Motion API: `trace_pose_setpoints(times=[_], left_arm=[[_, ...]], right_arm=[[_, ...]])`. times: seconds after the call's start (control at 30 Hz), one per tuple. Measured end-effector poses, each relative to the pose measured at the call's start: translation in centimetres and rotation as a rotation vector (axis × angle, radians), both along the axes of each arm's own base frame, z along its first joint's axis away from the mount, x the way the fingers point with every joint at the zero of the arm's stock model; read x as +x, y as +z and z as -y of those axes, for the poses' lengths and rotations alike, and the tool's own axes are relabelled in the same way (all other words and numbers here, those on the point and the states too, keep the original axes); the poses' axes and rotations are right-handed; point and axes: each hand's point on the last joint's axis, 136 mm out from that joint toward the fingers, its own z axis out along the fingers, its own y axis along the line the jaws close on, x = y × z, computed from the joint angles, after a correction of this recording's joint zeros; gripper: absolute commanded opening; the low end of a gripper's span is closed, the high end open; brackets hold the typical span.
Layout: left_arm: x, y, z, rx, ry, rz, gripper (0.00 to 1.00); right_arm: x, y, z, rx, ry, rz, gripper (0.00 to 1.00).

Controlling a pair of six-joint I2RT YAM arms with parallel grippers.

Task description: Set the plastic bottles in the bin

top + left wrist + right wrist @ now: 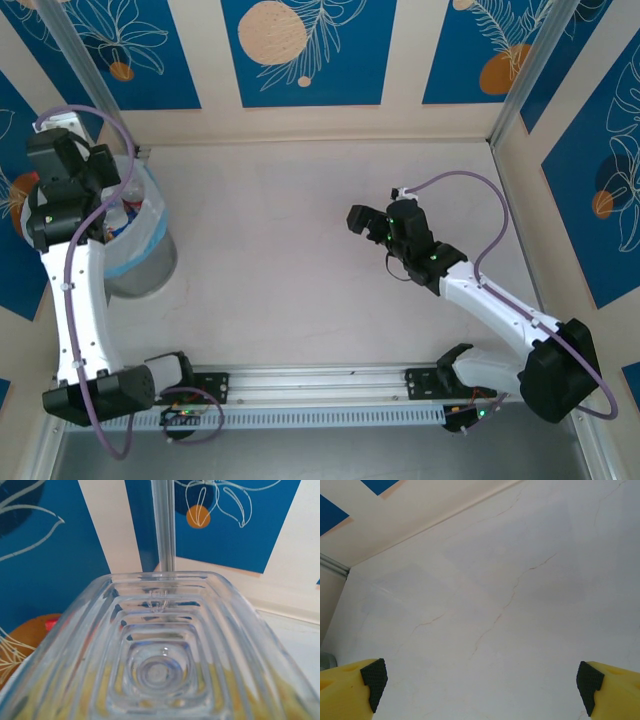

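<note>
Left wrist view: left gripper (pixel 70 165) clenched on a clear plastic bottle (pixel 160 645), base toward the lens. The base is squarish with rounded corners, stepped ribs ring a round dimple, glossy. Yellow tint shows through low at 7 and 5 o'clock; cannot tell if fingers or liquid. Past the bottle at 12 o'clock is a shiny metal post (pixel 164 525), then a wall of blue panels (pixel 60 555) with white leaf outlines and orange discs, cream strips between.

Top view: that gripper sits at the 10 o'clock edge of the bin (pixel 145 270), which stands at 9 o'clock on the table (pixel 280 230). Bin is round, grey body, translucent bluish bag liner; red, white and blue bits inside, too small to name.

Right gripper (pixel 482 680) is released, jaws wide, yellow fingers with black ridged pads (pixel 374 677), holding nothing, just off table centre toward 3 o'clock. Table is matte, pale, marble-like with thin hairline veins. Ribbed metal rail (pixel 320 385) at 6 o'clock carries both arm bases.
</note>
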Motion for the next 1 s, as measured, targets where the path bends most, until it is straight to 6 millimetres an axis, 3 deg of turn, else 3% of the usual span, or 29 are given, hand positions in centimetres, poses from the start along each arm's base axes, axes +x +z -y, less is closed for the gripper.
trace_pose_setpoints(times=[0.13,0.23,0.4,0.53,0.6,0.83,0.93,1.0], left_arm=[[0.9,-1.0,-1.3,-0.046,-0.003,0.001,0.44],[1.4,-2.8,-1.5,-0.120,-0.013,-0.014,0.51],[2.1,-5.9,-0.7,-0.247,-0.035,-0.074,0.81],[2.3,-7.1,-0.9,-0.296,-0.013,-0.125,0.91],[2.4,-6.7,-0.9,-0.311,-0.008,-0.124,0.98],[0.9,-1.8,0.8,-0.343,-0.040,0.007,0.99],[-0.6,0.6,3.5,-0.339,-0.116,0.089,0.99],[-1.9,1.8,6.4,-0.335,-0.205,0.139,0.99]], right_arm=[[0.0,-0.1,0.1,0.000,-0.003,-0.001,1.00],[-0.1,-0.3,0.2,0.000,-0.004,-0.007,1.00],[-0.1,-0.6,0.3,0.003,-0.010,-0.014,1.00],[-0.1,-0.7,0.3,0.003,-0.009,-0.016,1.00],[-0.2,-0.8,0.4,0.000,-0.009,-0.020,1.00],[-0.3,-0.9,0.7,-0.011,-0.016,-0.030,1.00],[-0.3,-0.4,1.2,-0.018,-0.025,-0.012,1.00],[-0.2,-0.1,1.8,-0.032,-0.036,0.001,1.00]])
